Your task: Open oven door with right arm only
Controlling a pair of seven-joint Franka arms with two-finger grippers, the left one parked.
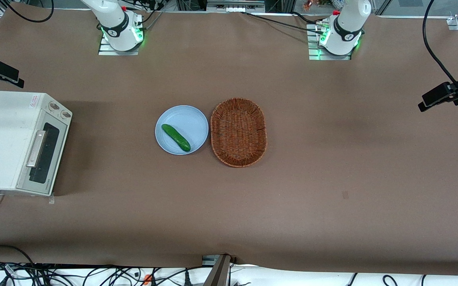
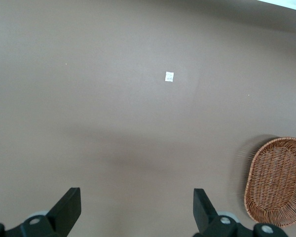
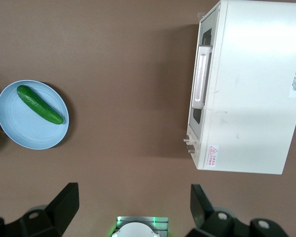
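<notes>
I have the oven door [image 1: 43, 157] still shut, flush on the cream toaster oven [image 1: 4, 139] sitting at the working arm's end of the table [image 1: 332, 167], its silver bar handle [image 3: 201, 76] running along the door's upper edge. My gripper [image 3: 133, 207] hangs high above the bare table, its jaws spread wide and holding nothing, with the oven off toward two o'clock from it in the wrist view. I judge the task at its very start: the approach is not yet made. Next I need to bring the right arm [image 1: 113, 24] down in front of the oven, line the jaws across that handle, and close on it before pulling outward and down
</notes>
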